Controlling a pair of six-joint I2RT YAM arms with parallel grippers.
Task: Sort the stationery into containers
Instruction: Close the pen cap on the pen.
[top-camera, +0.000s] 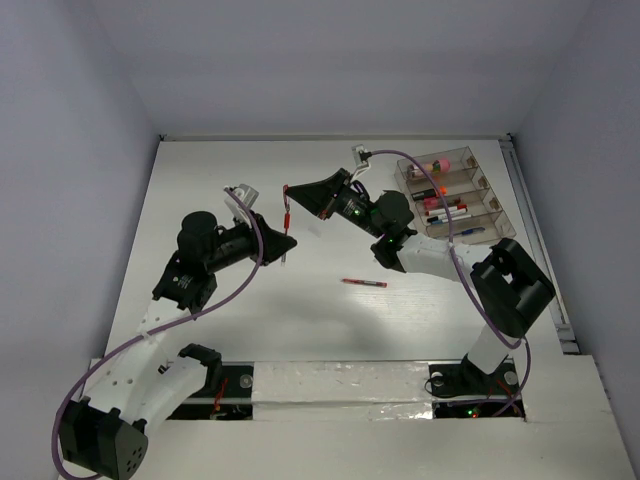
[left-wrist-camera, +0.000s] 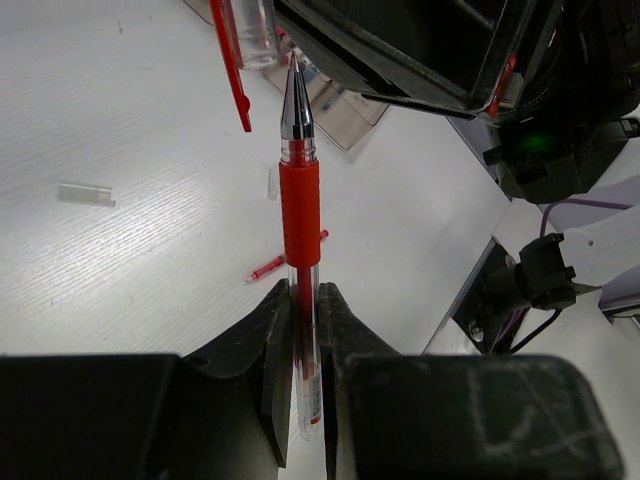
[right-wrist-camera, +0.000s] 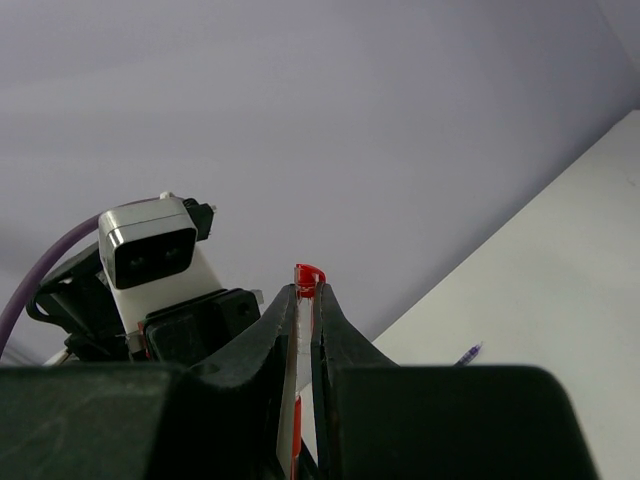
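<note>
My left gripper (top-camera: 289, 243) (left-wrist-camera: 305, 295) is shut on the rear of a red pen (left-wrist-camera: 300, 200), whose bare metal tip points up at a clear cap with a red clip (left-wrist-camera: 240, 60). That pen cap (right-wrist-camera: 309, 273) is pinched in my shut right gripper (top-camera: 289, 192) (right-wrist-camera: 305, 292), just beyond the pen tip. Both meet above the table's middle. A second red pen (top-camera: 364, 283) (left-wrist-camera: 268, 267) lies flat on the table. The clear organiser (top-camera: 452, 193) at the far right holds pink, orange and dark stationery.
A small clear piece (left-wrist-camera: 85, 194) lies on the white table left of the held pen. A bluish pen (right-wrist-camera: 468, 353) lies on the table in the right wrist view. The right arm's links (top-camera: 505, 285) stand between the loose red pen and the organiser.
</note>
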